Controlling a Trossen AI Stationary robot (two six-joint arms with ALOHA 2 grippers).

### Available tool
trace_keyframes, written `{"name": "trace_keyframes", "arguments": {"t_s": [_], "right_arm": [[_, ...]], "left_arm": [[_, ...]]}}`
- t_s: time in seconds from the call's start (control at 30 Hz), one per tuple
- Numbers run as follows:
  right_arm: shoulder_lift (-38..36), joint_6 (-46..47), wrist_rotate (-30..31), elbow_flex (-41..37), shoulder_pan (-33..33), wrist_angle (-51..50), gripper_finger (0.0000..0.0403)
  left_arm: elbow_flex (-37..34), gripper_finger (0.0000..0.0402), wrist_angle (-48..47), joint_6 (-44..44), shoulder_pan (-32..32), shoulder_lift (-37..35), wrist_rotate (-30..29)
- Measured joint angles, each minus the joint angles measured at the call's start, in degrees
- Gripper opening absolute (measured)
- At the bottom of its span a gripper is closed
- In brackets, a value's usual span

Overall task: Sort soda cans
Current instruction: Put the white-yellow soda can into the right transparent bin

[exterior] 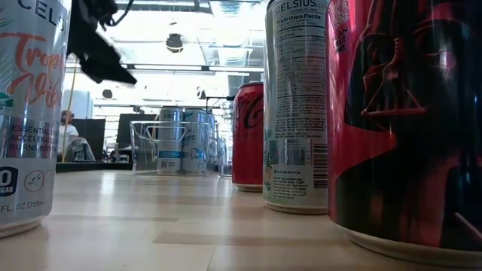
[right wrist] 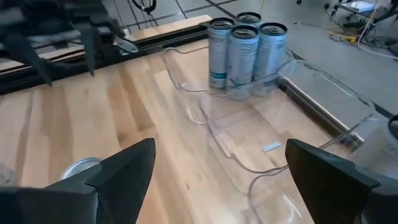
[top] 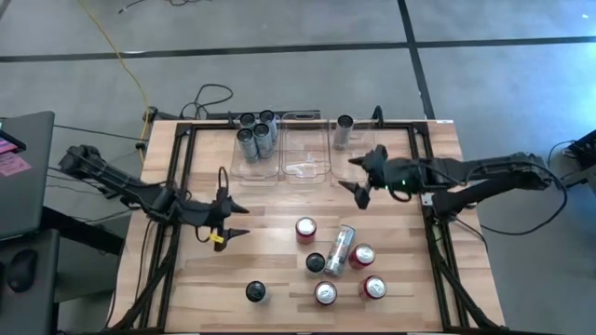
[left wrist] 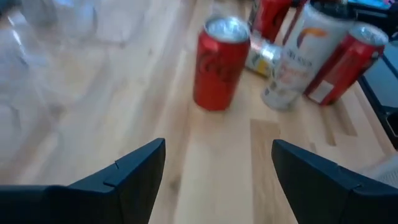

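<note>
Both claws were spread and held nothing: the left claw (top: 226, 221) hovered beside the loose soda cans (top: 340, 249), the right claw (top: 361, 179) near the bins. 4 silver cans (top: 257, 133) stood in the bin (top: 244, 169) beyond.

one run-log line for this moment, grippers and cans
left gripper: open, empty, facing red can | right gripper: open, empty, by bins | left bin: four silver cans | right bin: one

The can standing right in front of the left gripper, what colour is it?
Red, with a silver top: the can shows best in the left wrist view.
</note>
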Motion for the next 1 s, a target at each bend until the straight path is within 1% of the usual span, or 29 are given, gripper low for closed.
{"name": "trace_keyframes", "arguments": {"t_s": [0.1,0.17,0.23,0.37,0.57,0.7,0.87,0.93,1.0], "right_arm": [[0.41,1.67,3.69,0.00,4.03,-0.70,0.0379],[0.81,3.16,6.30,0.00,6.02,-0.67,0.0379],[1.23,4.73,7.69,0.00,7.70,-1.02,0.0379],[2.27,7.45,9.09,0.00,9.90,-0.87,0.0379],[4.27,9.27,9.26,0.00,12.23,0.33,0.0379],[5.02,9.66,10.14,0.00,12.62,0.00,0.0379],[4.91,9.85,10.59,0.00,12.87,0.15,0.0379],[4.89,10.32,10.59,0.00,13.28,0.14,0.0379],[4.86,11.16,10.57,0.00,13.92,-0.20,0.0379]], "left_arm": [[-1.71,0.0290,1.39,-4.28,-2.82,1.65,-0.01],[-1.74,0.0290,1.32,-7.27,-5.56,2.89,-0.03],[-1.74,0.0290,2.48,-9.06,-9.00,4.14,-0.43],[-1.74,0.0290,6.36,-10.13,-16.24,6.65,-3.44],[-1.72,0.0290,10.18,-11.17,-24.50,9.78,-10.89],[-1.72,0.0290,17.21,-9.95,-26.70,14.12,-16.49],[-1.72,0.0291,27.28,-4.93,-26.69,22.08,-16.09],[-1.72,0.0292,28.94,-4.55,-26.69,24.71,-15.60],[-1.72,0.0295,29.29,-6.25,-26.69,26.56,-15.26]]}}
